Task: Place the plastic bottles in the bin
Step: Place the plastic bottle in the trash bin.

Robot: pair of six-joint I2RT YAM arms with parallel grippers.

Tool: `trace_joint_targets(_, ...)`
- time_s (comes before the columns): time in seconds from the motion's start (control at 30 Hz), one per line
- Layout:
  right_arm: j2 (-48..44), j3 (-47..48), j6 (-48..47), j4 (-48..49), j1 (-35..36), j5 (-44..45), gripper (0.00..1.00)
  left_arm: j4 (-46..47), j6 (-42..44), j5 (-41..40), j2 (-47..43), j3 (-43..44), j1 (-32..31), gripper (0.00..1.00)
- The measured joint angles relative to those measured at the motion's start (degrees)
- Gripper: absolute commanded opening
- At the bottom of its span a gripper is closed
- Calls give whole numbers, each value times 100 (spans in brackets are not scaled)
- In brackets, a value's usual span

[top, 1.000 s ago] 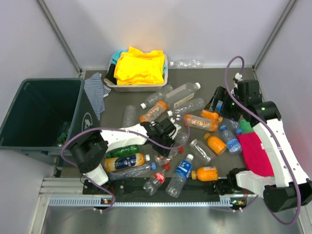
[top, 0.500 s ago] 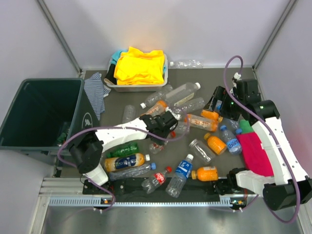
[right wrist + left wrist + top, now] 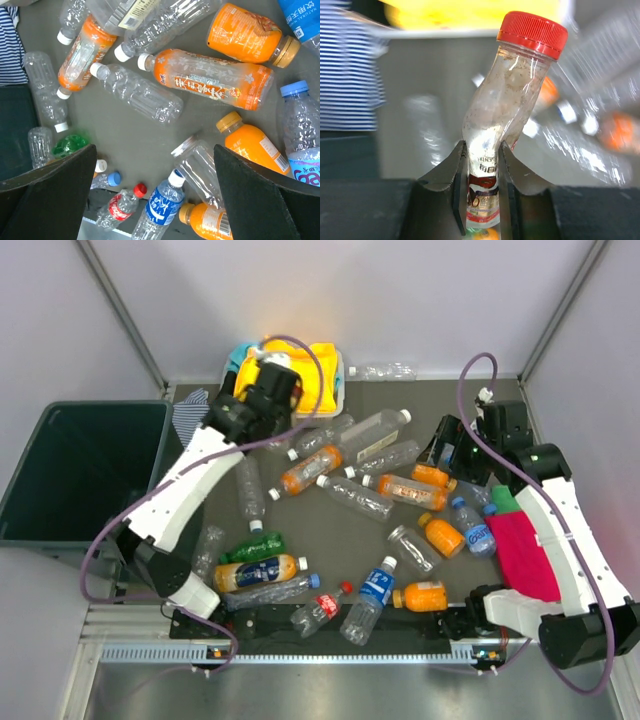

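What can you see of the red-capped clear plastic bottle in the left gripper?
A small clear plastic bottle with a red ribbed screw cap and a red-and-white label low on its body. Its walls look dented and speckled inside; it seems nearly empty. The left gripper is shut on the labelled lower part, a finger on each side, and the bottle leans cap-up to the right. It is held in the air near the white tray of yellow cloth; nothing else seems to touch it.
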Motion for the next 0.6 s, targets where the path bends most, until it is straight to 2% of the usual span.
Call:
trace_joint_targets(0.23, 13, 0, 15, 24, 0, -13, 99, -680, 133, -1091, -55, 1403, 1178, 0)
trace_joint_targets(0.47, 15, 7, 15, 20, 0, -17, 99, -920, 577, -1576, -286, 2006, 2647, 0)
trace_joint_targets(0.6, 63, 46, 15, 9, 0, -20, 99, -942, 850, -1766, -612, 2072, 3073, 1)
